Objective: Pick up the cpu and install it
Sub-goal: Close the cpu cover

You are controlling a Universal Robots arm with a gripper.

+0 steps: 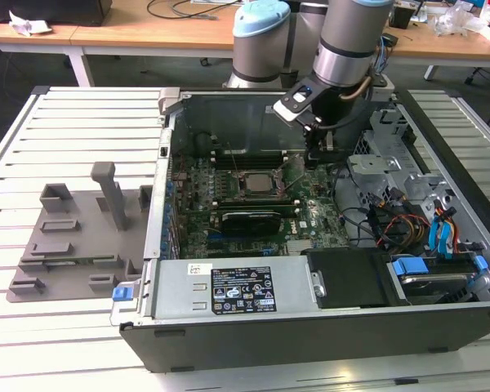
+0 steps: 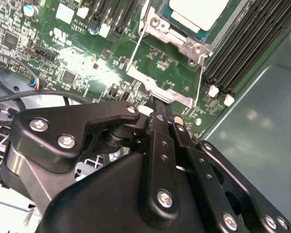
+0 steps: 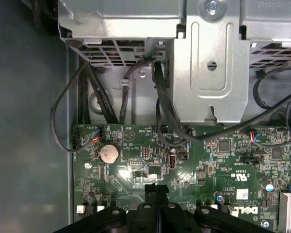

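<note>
In the exterior view, I see the black two-finger gripper (image 1: 319, 153) low inside the open dark computer case (image 1: 310, 343). The flat silvery square cpu (image 1: 257, 181) lies in the motherboard socket nearby. A white printed label (image 1: 243, 290) sits on the grey cover.

In the second wrist view, the fingers (image 2: 160, 145) are pressed together and pinch nothing.

In the first wrist view, their tips are over the green motherboard (image 3: 223, 155).

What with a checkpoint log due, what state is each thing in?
Silvery-grey square cpu: sitting in the metal socket frame, not held.
Black gripper: shut, tips at the bright metal plate beside that frame.
Dark computer case: lying flat, side open.
</note>
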